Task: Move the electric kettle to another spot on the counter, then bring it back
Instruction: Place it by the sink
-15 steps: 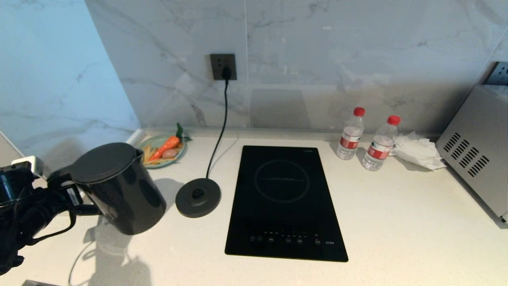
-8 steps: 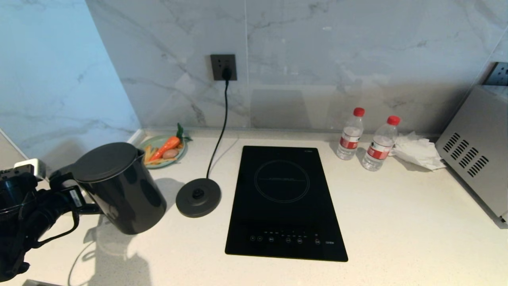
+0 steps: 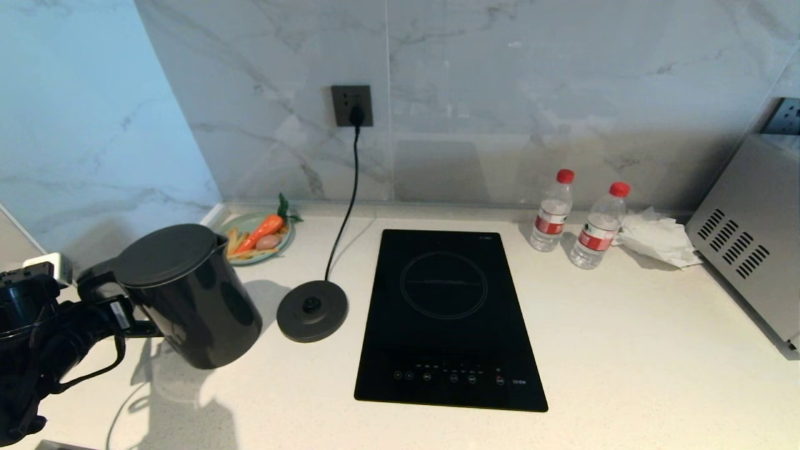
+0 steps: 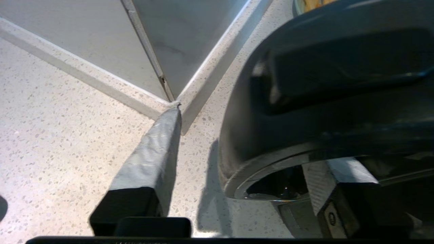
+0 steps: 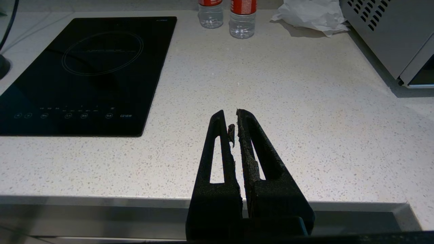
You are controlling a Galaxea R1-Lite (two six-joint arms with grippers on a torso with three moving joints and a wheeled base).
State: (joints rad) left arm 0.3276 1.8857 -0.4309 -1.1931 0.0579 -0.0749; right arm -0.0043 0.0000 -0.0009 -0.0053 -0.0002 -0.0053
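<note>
The glossy black electric kettle (image 3: 187, 294) stands upright on the off-white speckled counter (image 3: 625, 350), at its far left, to the left of its round base disc. My left gripper (image 3: 117, 310) is at the kettle's loop handle, coming in from the left edge of the head view. In the left wrist view the left gripper (image 4: 254, 142) is open: the grey taped finger (image 4: 152, 149) stands clear of the kettle (image 4: 322, 101) with bare counter between, and the other finger sits beside the handle. My right gripper (image 5: 234, 117) is shut and empty above the counter's front edge.
The corded base disc (image 3: 312, 310) lies between the kettle and the black hob (image 3: 447, 312). A plate of vegetables (image 3: 250, 222) sits behind the kettle near the wall. Two water bottles (image 3: 553, 212), crumpled tissue (image 3: 656, 240) and a grey appliance (image 3: 750, 237) are on the right.
The kettle still stands upright on the counter. My left gripper's jaws have spread apart at the handle.
</note>
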